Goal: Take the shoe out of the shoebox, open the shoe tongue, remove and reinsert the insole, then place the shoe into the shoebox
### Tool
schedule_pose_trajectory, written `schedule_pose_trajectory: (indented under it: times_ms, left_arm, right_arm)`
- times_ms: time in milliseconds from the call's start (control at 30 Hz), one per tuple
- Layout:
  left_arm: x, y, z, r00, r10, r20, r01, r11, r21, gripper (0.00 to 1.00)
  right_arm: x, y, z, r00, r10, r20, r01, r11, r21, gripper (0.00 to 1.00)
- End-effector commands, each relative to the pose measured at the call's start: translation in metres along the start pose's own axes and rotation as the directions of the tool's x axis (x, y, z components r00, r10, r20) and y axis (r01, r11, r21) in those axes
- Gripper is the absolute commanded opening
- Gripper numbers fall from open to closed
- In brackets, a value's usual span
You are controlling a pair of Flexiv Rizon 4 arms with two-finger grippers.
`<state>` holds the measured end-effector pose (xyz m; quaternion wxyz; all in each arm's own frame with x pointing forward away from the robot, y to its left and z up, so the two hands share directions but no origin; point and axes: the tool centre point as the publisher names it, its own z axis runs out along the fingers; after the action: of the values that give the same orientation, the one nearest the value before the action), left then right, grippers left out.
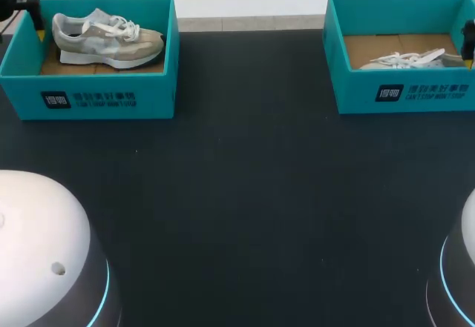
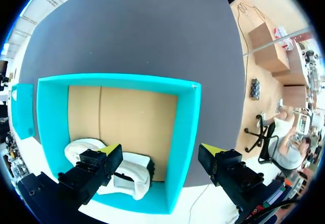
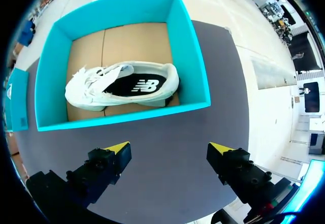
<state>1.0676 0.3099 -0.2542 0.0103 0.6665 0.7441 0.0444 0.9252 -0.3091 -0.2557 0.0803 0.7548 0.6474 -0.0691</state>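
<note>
Peeking over shoebox wall (image 1: 356, 93), right shoe (image 1: 404, 60) half-hidden

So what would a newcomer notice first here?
Two teal boxes sit at the far corners of the table: the left box holds a grey shoe, the right box a white shoe. The open left gripper hangs above a wall of its box; the open right gripper hangs over the table beside its box.

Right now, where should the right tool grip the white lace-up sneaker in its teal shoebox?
Likely the heel collar of the white lace-up sneaker, from straight above: its opening faces up, showing the black insole, and the teal shoebox walls block the sides.
</note>
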Motion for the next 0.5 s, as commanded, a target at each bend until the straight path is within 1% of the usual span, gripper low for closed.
schedule_pose_trajectory:
  times_ms: [33, 100, 133, 200, 233, 300, 333, 467, 500]
  left_arm:
    - [0.002, 0.011, -0.004, 1.000, 0.019, -0.005, -0.019, 1.000, -0.009, 1.00]
    - [0.004, 0.017, -0.004, 1.000, 0.026, 0.005, -0.025, 0.999, -0.019, 1.00]
    - [0.004, 0.020, -0.003, 0.999, 0.049, -0.007, -0.049, 0.999, -0.004, 1.00]
    - [0.006, 0.026, -0.002, 0.998, 0.064, 0.004, -0.064, 0.998, -0.010, 1.00]
    - [0.005, 0.028, 0.000, 0.997, 0.072, -0.031, -0.072, 0.997, -0.004, 1.00]
    - [0.006, 0.037, 0.002, 0.996, 0.080, -0.028, -0.081, 0.996, -0.028, 1.00]
    - [0.005, 0.042, 0.003, 0.995, 0.092, -0.044, -0.093, 0.995, -0.020, 1.00]
    - [0.004, 0.061, 0.003, 0.993, 0.119, -0.012, -0.119, 0.992, -0.045, 1.00]
    - [0.004, 0.067, 0.004, 0.992, 0.126, 0.001, -0.126, 0.991, -0.042, 1.00]
  right_arm:
    - [0.000, -0.001, 0.000, 1.000, 0.001, -0.001, -0.001, 1.000, -0.002, 1.00]
    - [0.000, -0.001, 0.000, 1.000, 0.001, -0.001, -0.001, 1.000, -0.002, 1.00]
    - [0.000, -0.001, 0.000, 1.000, 0.001, -0.001, -0.001, 1.000, -0.002, 1.00]
    - [0.000, -0.001, 0.000, 1.000, 0.001, -0.001, -0.001, 1.000, -0.002, 1.00]
    - [0.000, -0.001, 0.000, 1.000, 0.001, -0.001, -0.001, 1.000, -0.002, 1.00]
    - [0.000, -0.001, 0.000, 1.000, 0.001, -0.001, -0.001, 1.000, -0.002, 1.00]
    - [0.000, -0.001, 0.000, 1.000, 0.001, -0.001, -0.001, 1.000, -0.002, 1.00]
    - [0.000, -0.001, 0.000, 1.000, 0.001, -0.001, -0.001, 1.000, -0.002, 1.00]
    - [0.000, -0.001, 0.000, 1.000, 0.001, -0.001, -0.001, 1.000, -0.002, 1.00]
